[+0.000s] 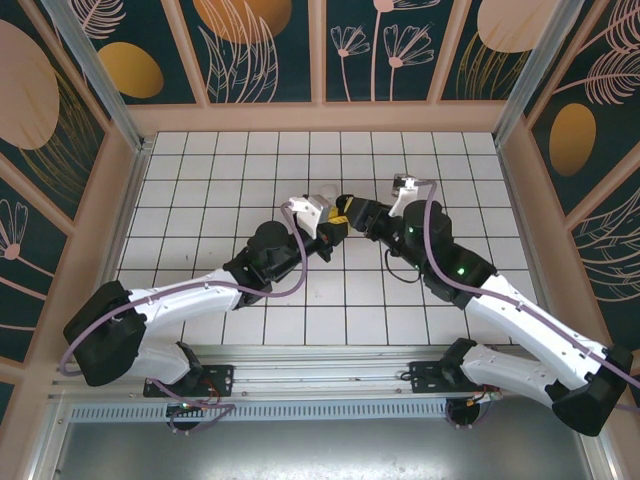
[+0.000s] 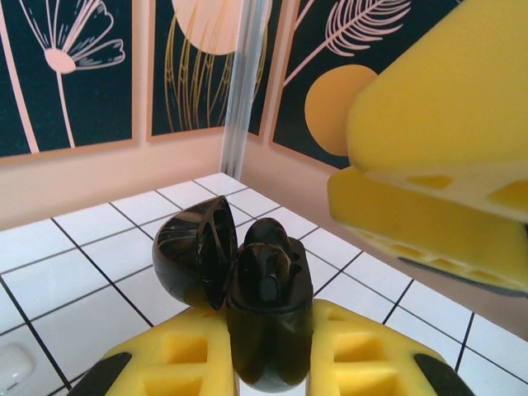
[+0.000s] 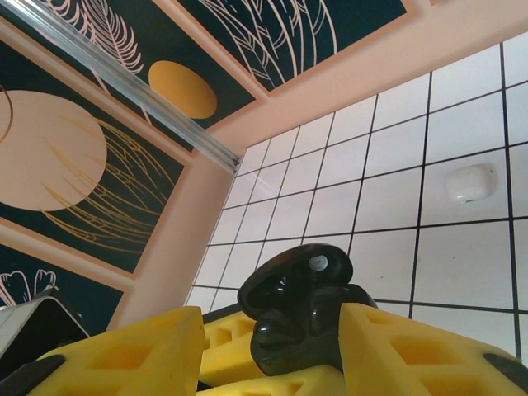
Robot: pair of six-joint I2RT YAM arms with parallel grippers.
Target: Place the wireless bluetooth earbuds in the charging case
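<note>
The black charging case (image 2: pixel 268 330) stands upright above the tiles with its lid (image 2: pixel 194 252) swung open to the left, and my left gripper (image 2: pixel 268 363) is shut on its lower body. A black earbud (image 2: pixel 268 235) sits in the case's top, its dark outline hard to separate from the case. My right gripper (image 3: pixel 268 318) is open, its yellow fingers (image 3: pixel 412 355) flanking the case (image 3: pixel 301 318) from the other side, with a gap at one finger. In the top view both grippers, left (image 1: pixel 338 217) and right (image 1: pixel 358 212), meet at the table's middle.
A small white charging case lies on a tile beyond the black case, and the same white shape (image 2: pixel 10 367) sits at the lower left edge of the left wrist view. Tan walls (image 1: pixel 320 118) with dark floral panels ring the white tiled floor (image 1: pixel 220 180).
</note>
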